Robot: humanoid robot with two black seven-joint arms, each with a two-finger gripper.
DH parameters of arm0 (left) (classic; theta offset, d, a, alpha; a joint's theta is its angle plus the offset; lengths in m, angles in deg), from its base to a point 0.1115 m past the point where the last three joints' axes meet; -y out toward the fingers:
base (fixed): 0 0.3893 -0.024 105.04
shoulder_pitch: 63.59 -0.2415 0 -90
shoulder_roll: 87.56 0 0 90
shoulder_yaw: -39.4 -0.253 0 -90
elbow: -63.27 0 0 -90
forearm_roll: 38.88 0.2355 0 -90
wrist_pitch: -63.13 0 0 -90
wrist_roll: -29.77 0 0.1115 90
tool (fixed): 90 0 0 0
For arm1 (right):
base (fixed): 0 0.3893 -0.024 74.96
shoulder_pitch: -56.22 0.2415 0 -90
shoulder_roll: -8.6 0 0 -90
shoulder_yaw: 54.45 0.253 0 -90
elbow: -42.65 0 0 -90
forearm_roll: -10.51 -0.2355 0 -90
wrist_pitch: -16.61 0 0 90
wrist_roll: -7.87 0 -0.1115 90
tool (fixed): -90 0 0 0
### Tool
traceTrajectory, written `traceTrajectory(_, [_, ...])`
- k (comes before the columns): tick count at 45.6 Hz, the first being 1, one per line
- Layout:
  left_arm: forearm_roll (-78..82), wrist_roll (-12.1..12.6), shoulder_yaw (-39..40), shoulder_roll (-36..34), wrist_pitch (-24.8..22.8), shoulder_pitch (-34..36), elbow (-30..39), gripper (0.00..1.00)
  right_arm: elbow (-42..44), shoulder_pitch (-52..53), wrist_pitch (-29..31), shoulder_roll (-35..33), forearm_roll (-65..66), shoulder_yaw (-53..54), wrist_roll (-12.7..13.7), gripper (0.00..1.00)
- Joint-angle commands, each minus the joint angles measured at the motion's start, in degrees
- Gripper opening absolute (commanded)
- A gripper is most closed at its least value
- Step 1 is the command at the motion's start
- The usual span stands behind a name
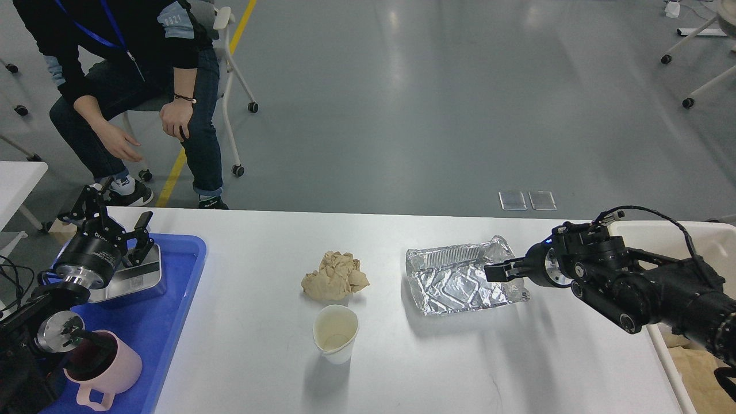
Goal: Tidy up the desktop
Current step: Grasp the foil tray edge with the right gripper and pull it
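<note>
- White lettering on the left gripper (112,221) body is too small to read.
- Its fingers are spread wide above a metal box (129,279) in the blue tray (172,322).
- The right gripper (495,271) reaches level over the foil tray (454,284); I cannot tell its opening.
- The desktop (402,356) spans the foreground.

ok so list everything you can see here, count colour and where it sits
desktop: 1, white, fills the foreground
foil tray: 1, silver, crumpled, right of centre
paper ball: 1, tan, crumpled, centre
paper cup: 1, white, upright, in front of the paper ball
blue tray: 1, left edge
metal box: 1, silver, on the blue tray
mug: 1, pink, near end of the blue tray
bin: 1, cream, right edge
person: 1, dark clothes, seated, far left
left gripper: open, above the metal box
right gripper: over the foil tray's right end
</note>
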Motion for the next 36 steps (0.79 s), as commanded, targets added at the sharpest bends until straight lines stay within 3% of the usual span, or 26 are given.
traceTrajectory(1, [-0.04,0.0,0.07,0.22,0.01,-0.05,0.0,0.98,0.07,0.08,-0.36,-0.24,-0.03,-0.03,0.09,1.0])
traceTrajectory(10, [0.05,0.0,0.07,0.22,0.01,-0.22,0.0,0.98,0.59,0.43,-0.36,-0.06,-2.39,0.67,0.53,1.0])
traceTrajectory(19, [0.05,-0.09,0.07,0.22,0.01,-0.48,0.0,0.98,2.09,1.49,-0.01,-0.24,-14.88,-0.03,0.71,1.0])
traceTrajectory(36, [0.05,-0.09,0.07,0.49,0.01,-0.84,0.0,0.98,2.18,1.58,-0.28,-0.24,-15.06,-0.12,1.15,0.98])
